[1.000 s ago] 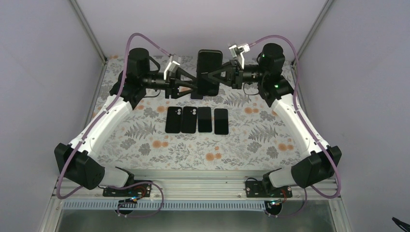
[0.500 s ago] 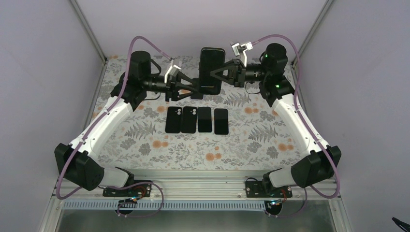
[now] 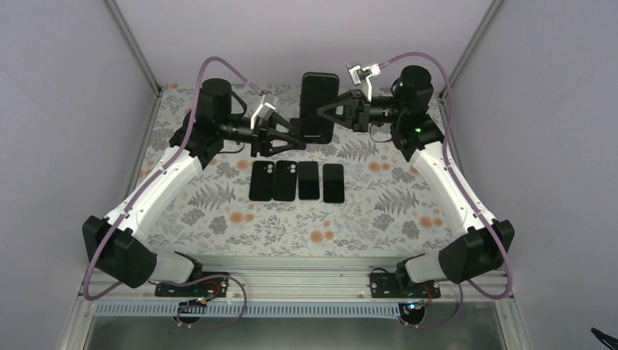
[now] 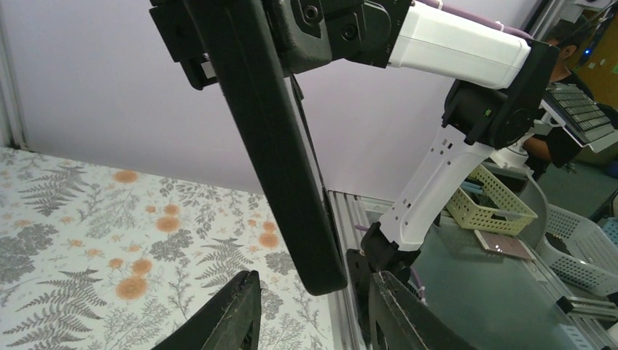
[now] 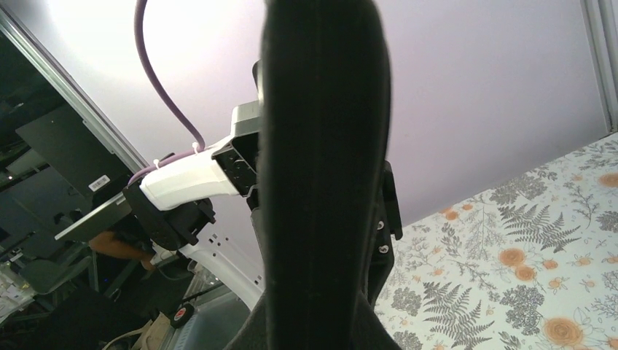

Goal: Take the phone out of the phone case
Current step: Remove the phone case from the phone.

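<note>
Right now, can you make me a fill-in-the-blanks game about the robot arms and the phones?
The right gripper is ___ on the raised phone. The left gripper is ___, at that phone's lower end. ___ flat black pieces lie in a row on the table. The table has ferns and ___ flowers.
Missing words: shut, open, four, orange.

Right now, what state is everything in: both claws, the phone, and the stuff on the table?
Right claw: shut on the phone, gripping its side.
Left claw: open, straddling the phone's lower end without gripping it.
Phone: held in the air, standing on end; its case seems still on.
Four black slabs: lying flat, side by side in a row on the table.
</note>
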